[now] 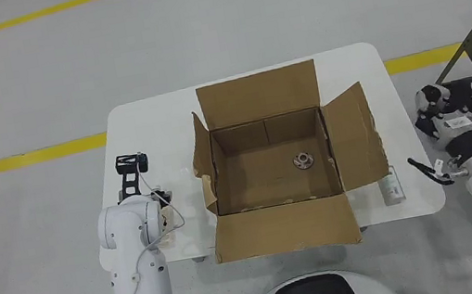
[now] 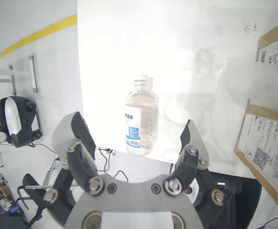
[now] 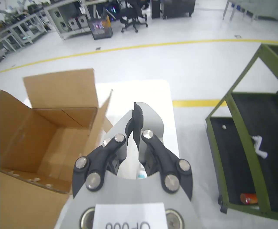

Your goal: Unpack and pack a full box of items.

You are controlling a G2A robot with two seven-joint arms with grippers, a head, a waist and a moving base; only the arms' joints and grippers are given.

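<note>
A white bench [image 1: 345, 68] with rounded corners carries a brown cardboard box [image 1: 260, 180] at its middle, with all four flaps folded outward. On the box floor, toward the right wall, lies a small round metal part [image 1: 302, 160]; it is too small to tell what kind it is.

The left pincer [image 2: 132, 120] hangs released over the bench's left side, its ribbed black pads [image 2: 83, 134] spread wide and gripping nothing. Between them in the left wrist view lies one clear plastic bottle [image 2: 141, 108], flat and close to the bench's near edge. Its pale shadow shows right beside it. Glare washes out the bench surface around it. Farther in lies a crumpled piece of clear plastic film [image 2: 201, 61], faint against the white top. The box's labelled flaps are cut off at the frame's side.

The right pincer [image 3: 135, 118] is at the bench's right edge, beside the box's right flap, and is clenched with its pads pressed together on nothing. A small pale bottle [image 1: 393, 185] lies flat by the right edge near the near-right corner, largely hidden behind the pincer's links in the right wrist view.

On the floor to the right stands an olive-green framed trolley [image 3: 214, 156], cut off by the frame.
</note>
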